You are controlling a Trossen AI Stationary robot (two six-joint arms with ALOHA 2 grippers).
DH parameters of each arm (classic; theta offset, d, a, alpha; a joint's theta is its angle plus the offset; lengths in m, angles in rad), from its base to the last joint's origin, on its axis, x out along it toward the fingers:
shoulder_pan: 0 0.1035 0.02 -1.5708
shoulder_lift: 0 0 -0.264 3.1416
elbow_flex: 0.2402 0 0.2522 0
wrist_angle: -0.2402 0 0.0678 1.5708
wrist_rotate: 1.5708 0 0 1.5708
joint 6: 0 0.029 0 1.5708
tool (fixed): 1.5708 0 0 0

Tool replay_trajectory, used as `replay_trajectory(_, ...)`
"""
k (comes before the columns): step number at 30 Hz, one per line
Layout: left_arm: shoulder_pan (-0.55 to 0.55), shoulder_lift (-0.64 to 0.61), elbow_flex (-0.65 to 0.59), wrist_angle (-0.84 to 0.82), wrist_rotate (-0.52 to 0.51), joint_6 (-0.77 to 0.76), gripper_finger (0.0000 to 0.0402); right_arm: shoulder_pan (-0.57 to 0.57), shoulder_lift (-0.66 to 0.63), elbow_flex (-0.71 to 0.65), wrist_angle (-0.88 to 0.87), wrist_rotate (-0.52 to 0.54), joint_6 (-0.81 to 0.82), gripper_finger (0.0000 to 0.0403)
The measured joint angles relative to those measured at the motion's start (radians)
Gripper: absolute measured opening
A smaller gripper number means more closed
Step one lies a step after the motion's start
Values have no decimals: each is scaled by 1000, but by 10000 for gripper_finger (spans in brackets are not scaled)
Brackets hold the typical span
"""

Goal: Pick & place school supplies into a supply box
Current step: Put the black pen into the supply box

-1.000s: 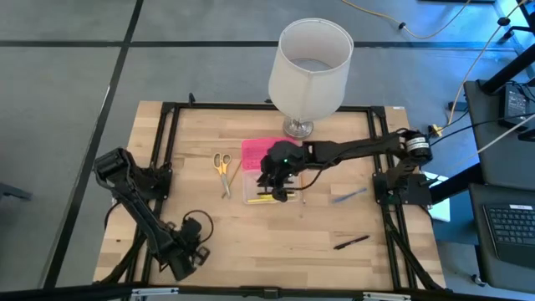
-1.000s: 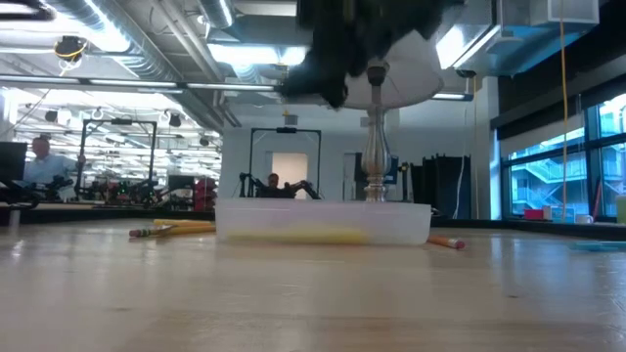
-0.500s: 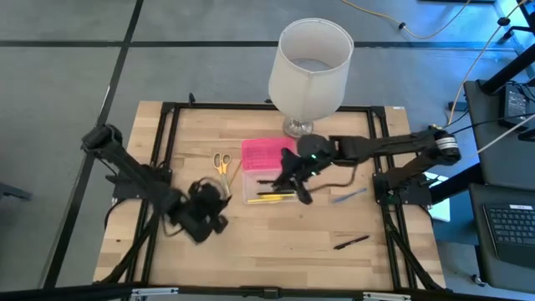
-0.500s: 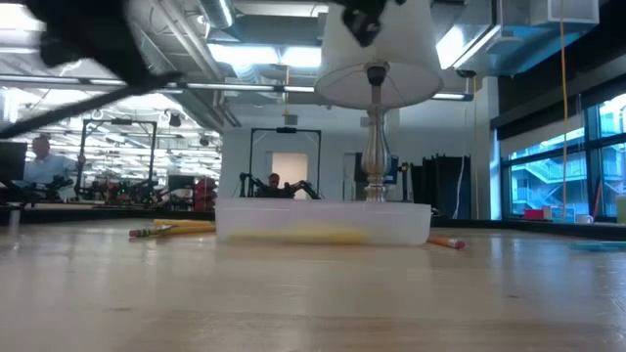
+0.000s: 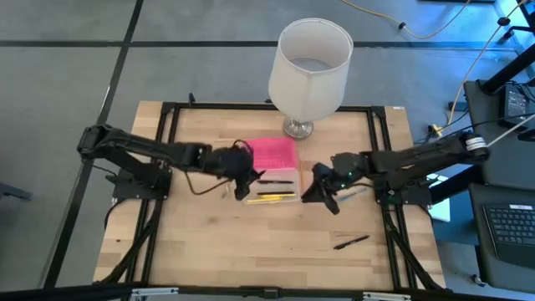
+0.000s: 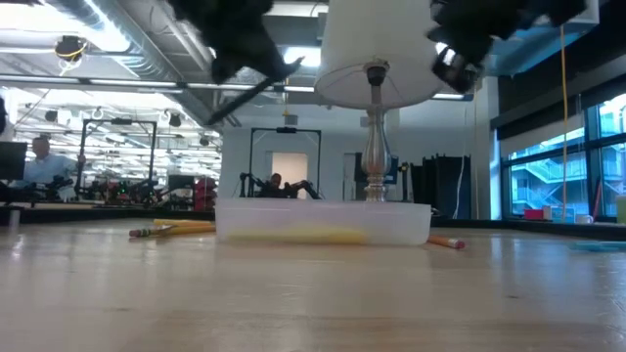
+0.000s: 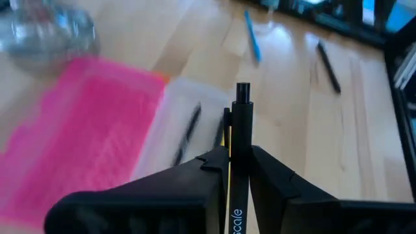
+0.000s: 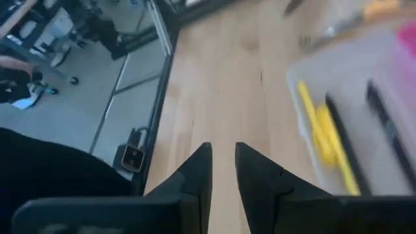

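The supply box lies mid-table: its pink lid (image 5: pixel 269 154) is open flat and its clear tray (image 5: pixel 272 191) holds yellow pencils and black pens. My left gripper (image 5: pixel 244 176) hovers over the tray's left end, shut on a black pen (image 7: pixel 239 140). My right gripper (image 5: pixel 322 191) hangs just right of the tray, a narrow gap between its fingers and nothing in it (image 8: pixel 223 159). A blue pen (image 7: pixel 252 38) and another black pen (image 5: pixel 351 242) lie flat on the table. The scissors are hidden under my left arm. My left gripper pinches the black pen's barrel (image 7: pixel 238 170) between its two fingers. The pen lies along the fingers, its free end (image 7: pixel 243 91) sticking out past the tips. It is lifted clear, and in the low view it slants down from the gripper (image 6: pixel 256 90) above the tray.
A big white lamp (image 5: pixel 309 60) stands on its metal foot just beyond the box's far side. Pencils (image 6: pixel 171 230) lie on the table left of the tray. Black frame rails (image 5: pixel 167 142) run along the table's sides. Bare wood stretches along the near edge.
My left arm has swung from the table's near-left corner up and across to the box's left end. My right gripper has drawn back from above the tray toward the table's right.
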Motion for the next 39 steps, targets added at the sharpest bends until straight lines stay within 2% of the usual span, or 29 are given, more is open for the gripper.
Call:
replay_trajectory(4,93,33,30,12,80,87,34,48,-41,-10,-68,82,72,73)
replay_trajectory(9,149,152,169,-60,160,205,34,87,-48,-12,-104,170,131,73)
replay_trajectory(14,164,304,317,-250,157,312,34,115,-48,-12,-189,175,200,73)
replay_trajectory(17,165,387,371,-297,156,341,35,132,-48,-12,-283,207,241,73)
replay_trajectory(24,158,530,424,-303,179,358,36,148,-48,-12,-435,245,315,73)
replay_trajectory(27,148,575,440,-297,227,350,36,148,-48,-12,-439,245,319,73)
replay_trajectory(39,121,685,471,-273,213,348,38,150,-48,-12,-471,251,326,73)
